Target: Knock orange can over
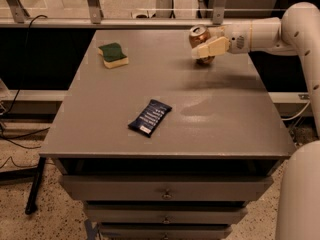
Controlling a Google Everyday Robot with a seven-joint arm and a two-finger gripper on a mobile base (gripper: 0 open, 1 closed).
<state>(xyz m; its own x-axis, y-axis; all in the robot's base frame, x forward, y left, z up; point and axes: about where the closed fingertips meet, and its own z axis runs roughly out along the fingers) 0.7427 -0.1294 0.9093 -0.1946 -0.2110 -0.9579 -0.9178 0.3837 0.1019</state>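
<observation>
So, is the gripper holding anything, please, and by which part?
Cannot tell: the gripper, far right over the table, lies against the tilted orange can; grasp unconfirmed.
</observation>
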